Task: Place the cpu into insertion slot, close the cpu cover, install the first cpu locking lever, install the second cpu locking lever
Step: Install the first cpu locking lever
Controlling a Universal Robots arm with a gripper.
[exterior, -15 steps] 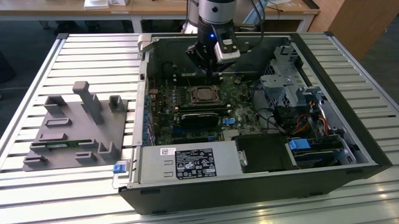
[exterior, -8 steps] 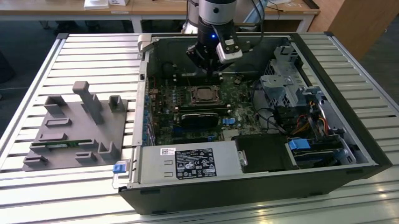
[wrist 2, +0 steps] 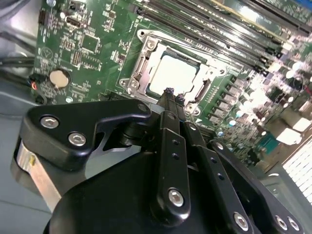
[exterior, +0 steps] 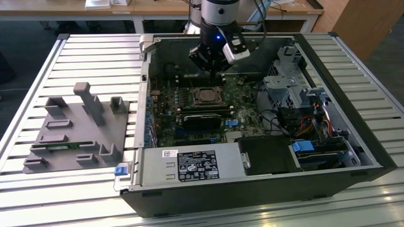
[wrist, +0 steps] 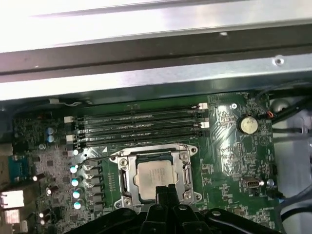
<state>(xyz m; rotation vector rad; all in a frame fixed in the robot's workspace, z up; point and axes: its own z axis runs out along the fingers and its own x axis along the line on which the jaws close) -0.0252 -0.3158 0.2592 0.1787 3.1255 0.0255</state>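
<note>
The cpu (wrist: 153,176) is a pale silver square sitting in its socket on the green motherboard (wrist: 229,161); it also shows in the second wrist view as the cpu (wrist 2: 173,74) and from outside as the cpu (exterior: 205,96). The cpu cover (wrist: 184,166), a shiny metal frame, lies flat around the chip. My gripper (wrist 2: 171,92) hangs just above the socket's edge with its black fingers pressed together and nothing between them. In the exterior view the gripper (exterior: 213,72) hovers inside the open case, slightly behind the socket.
Memory slots (wrist: 136,126) run beside the socket, with a coin battery (wrist: 247,124) nearby. A black module (exterior: 202,120), the power supply (exterior: 189,165) and a drive cage (exterior: 290,90) crowd the case. A grey fixture (exterior: 75,127) stands on the slatted table at the exterior view's left.
</note>
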